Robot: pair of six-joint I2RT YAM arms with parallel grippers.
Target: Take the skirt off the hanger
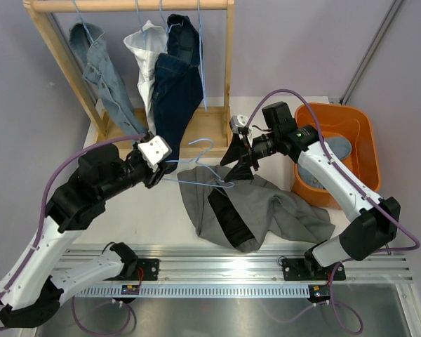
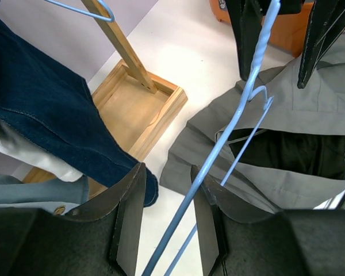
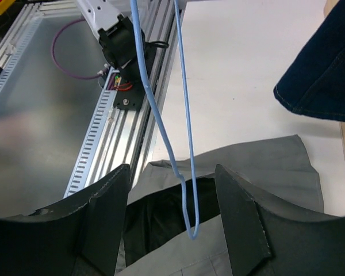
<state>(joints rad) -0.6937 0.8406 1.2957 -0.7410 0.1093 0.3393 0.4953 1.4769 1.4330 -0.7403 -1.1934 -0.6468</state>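
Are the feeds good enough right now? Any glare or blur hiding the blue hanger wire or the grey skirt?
Top external: evenly lit and sharp; the thin light-blue wire hanger reads faintly over the grey fabric skirt. Left wrist: wire crisp, the left gripper's dark fingers show little detail. Right wrist: soft glare on the metal sheet, wire clear.

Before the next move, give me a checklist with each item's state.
1. Right gripper clear of the hanger: not ok, jaws open, wire loose between them.
2. Left gripper gripping the hanger: ok, wire between the fingers.
3. Skirt off the hanger: ok, one wire end hangs in the air above it.
4. Skirt supported: ok, lying on the table.
5. Dark jeans clear of left gripper: cannot tell, hem hangs close.
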